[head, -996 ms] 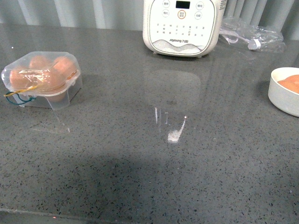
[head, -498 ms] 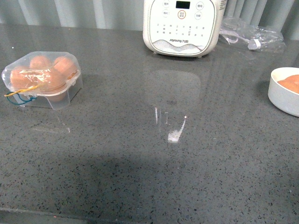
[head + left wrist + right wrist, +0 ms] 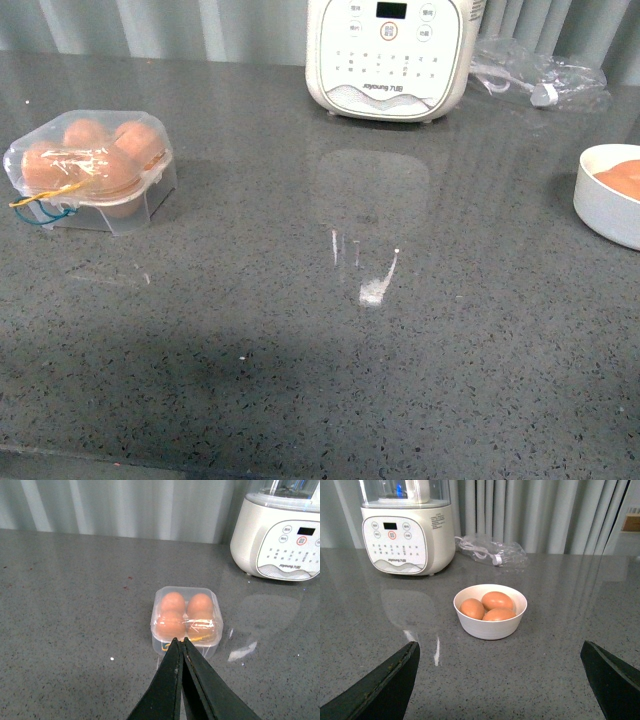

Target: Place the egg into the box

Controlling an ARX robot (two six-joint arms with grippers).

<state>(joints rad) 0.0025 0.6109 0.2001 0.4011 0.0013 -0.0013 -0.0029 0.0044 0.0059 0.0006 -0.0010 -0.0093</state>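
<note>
- Box (image 3: 90, 170): clear plastic carton on the grey counter (image 3: 300, 330), far left in the front view. The lid is down over the orange-brown eggs inside. A blue-yellow cord (image 3: 40, 205) lies at its near-left edge.
- Eggs in box: the left wrist view shows four of them through the lid (image 3: 186, 614).
- Left gripper (image 3: 180, 642): fingers pressed together, tips touching, nothing between them. The tips sit well short of the box's near edge.
- Right gripper (image 3: 500, 680): fingers spread wide, one at each side of the right wrist view, nothing held.
- Bowl (image 3: 490, 625): round, white, on the counter at the right, ahead of the open right gripper and well apart from the box.
- Loose eggs (image 3: 492, 605): three in the bowl, resting against one another.
- Appliance (image 3: 390, 55): large, white, with buttons and a display, at the far edge of the counter, centre.
- Plastic bag (image 3: 540, 75): clear, crumpled, with a white cable inside, right of the appliance.
- Neither arm appears in the front view.
</note>
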